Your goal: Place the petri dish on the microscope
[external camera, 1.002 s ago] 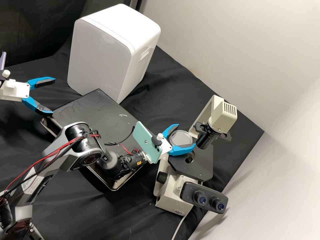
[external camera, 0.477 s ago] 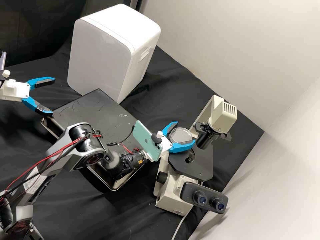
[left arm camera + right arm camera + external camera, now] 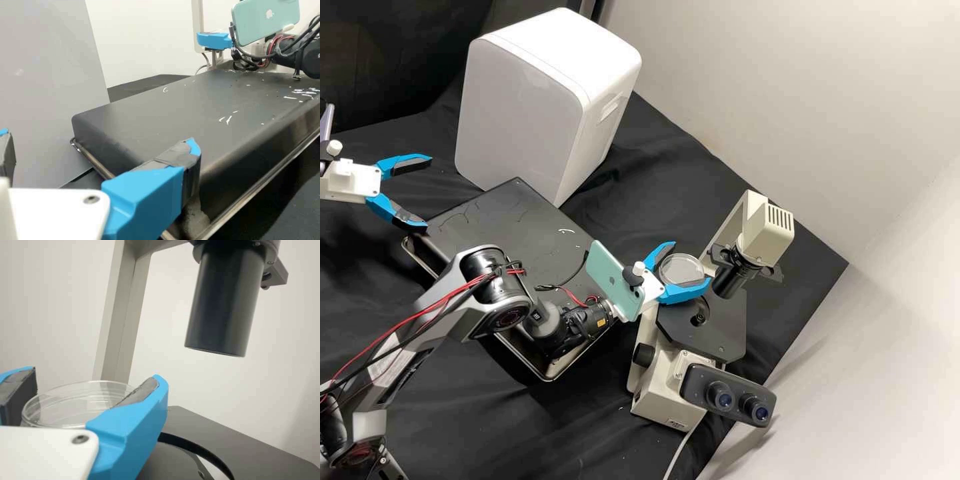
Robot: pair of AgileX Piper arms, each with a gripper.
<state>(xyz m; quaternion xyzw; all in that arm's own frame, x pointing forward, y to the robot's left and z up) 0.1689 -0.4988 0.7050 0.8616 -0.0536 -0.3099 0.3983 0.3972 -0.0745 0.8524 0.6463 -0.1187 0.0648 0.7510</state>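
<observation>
The black-draped counter [image 3: 667, 167] carries a tall white box [image 3: 547, 100] at the back, a flat black tray [image 3: 513, 227] in front of it and, just beside the tray, the microscope [image 3: 663, 390]. The microscope's dark stage [image 3: 720, 333] lies flat, with a round opening [image 3: 699, 313] under the dark lens tube [image 3: 728, 280]. The right gripper [image 3: 690, 265] hangs over the near edge of that stage, and its fingers [image 3: 683, 293] are closed on the rim of the petri dish [image 3: 682, 269], one on each side. The dish is held level and clear of the stage. In the right wrist view the petri dish [image 3: 70, 402] sits low between the fingers, and the lens tube [image 3: 225, 295] stands to the right of it and higher, with the stage below and to the right. The move probably turns on this gap: the opening lies to the right of the dish and beneath it, so the dish must likely go a little to the right, then down. The left gripper [image 3: 421, 192] is well apart at the tray's far corner, with its fingers spread wide and holding nothing.
</observation>
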